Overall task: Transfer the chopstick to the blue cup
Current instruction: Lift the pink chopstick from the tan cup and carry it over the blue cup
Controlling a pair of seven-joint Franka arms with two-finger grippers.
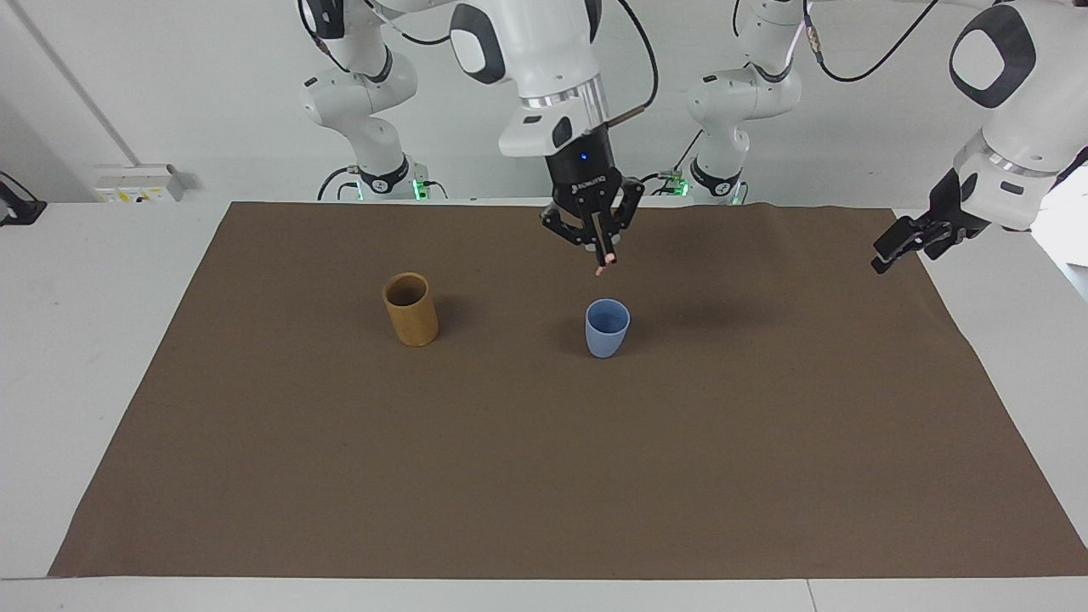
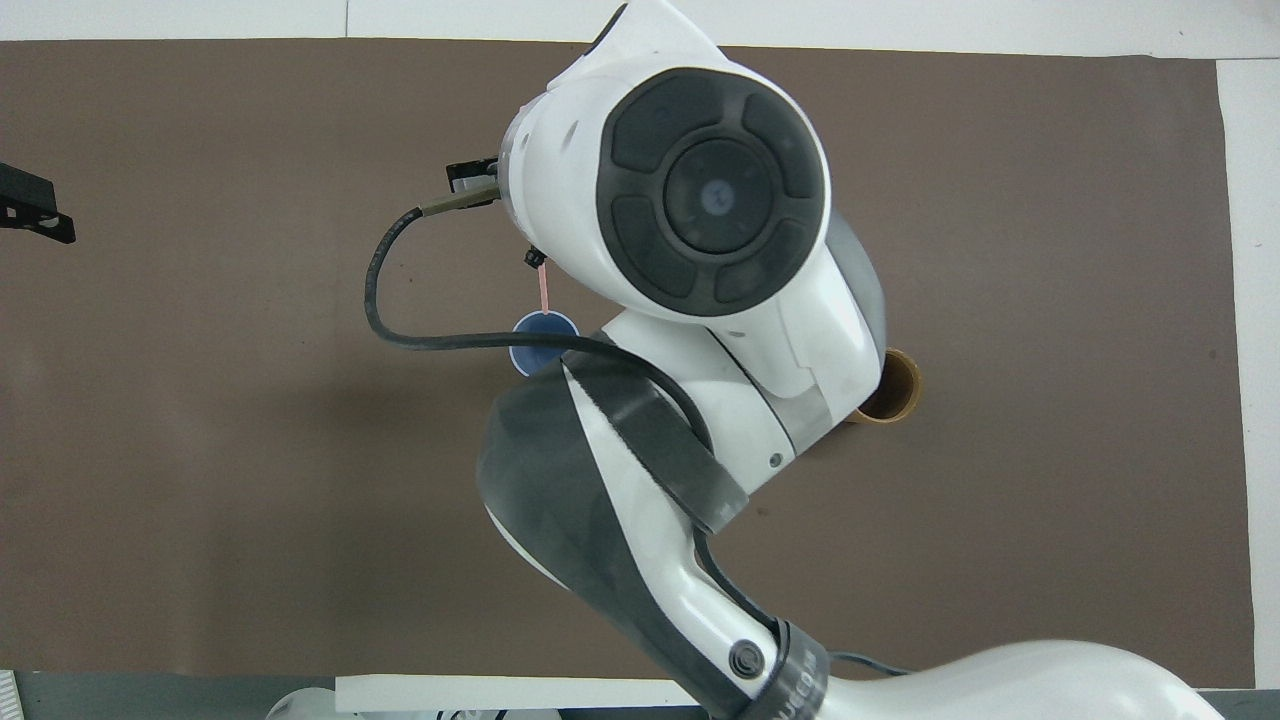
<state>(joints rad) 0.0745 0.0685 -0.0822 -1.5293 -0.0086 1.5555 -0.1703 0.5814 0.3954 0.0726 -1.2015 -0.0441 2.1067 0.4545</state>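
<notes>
My right gripper [image 1: 601, 249] hangs above the blue cup [image 1: 607, 327], shut on the pale pink chopstick [image 1: 601, 265]. The stick points down, its lower tip a little above the cup's rim and slightly farther from the robots than it. In the overhead view the right arm covers most of the middle. Only a short piece of the chopstick [image 2: 543, 290] and part of the blue cup [image 2: 530, 326] show past it. My left gripper [image 1: 899, 247] waits open in the air over the mat's edge at the left arm's end, holding nothing.
A taller tan cup [image 1: 410, 308] stands on the brown mat [image 1: 544, 476] toward the right arm's end, level with the blue cup. In the overhead view only part of the tan cup [image 2: 898, 388] shows beside the arm.
</notes>
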